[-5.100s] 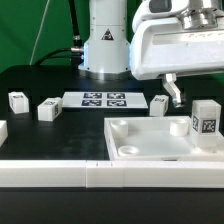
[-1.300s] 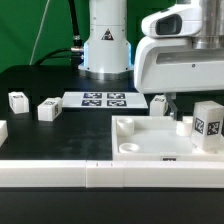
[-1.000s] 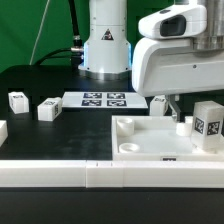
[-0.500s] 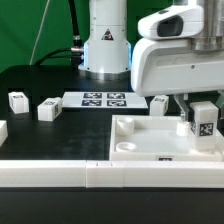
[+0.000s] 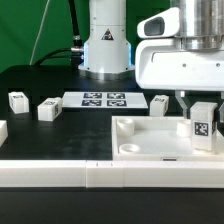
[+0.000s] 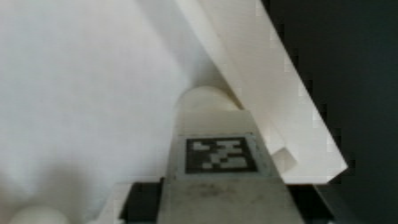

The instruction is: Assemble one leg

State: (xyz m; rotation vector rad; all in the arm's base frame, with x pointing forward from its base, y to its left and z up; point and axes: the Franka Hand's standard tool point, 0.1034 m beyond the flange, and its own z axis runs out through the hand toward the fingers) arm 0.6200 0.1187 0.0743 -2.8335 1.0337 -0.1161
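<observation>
**Leg pinched in the gripper, right by the tray**

Nearest is the large white square plastic tray [image 5: 128, 140]. At its near corner, on the exterior view's right, the small white rectangular tagged leg [image 5: 203, 128] stands upright. It sits squarely between the 2 fingers [image 5: 186, 103] of the gripper [image 5: 203, 110], which look clamped on it. The marker board [image 5: 103, 99] lies further back.

— What's lying mid-frame?
— The marker board [image 5: 104, 99], flat on the black counter [image 5: 65, 135].
— And lower right?
— A large white tray [image 5: 152, 136], with a round socket [image 5: 130, 148] in its near corner.
</observation>
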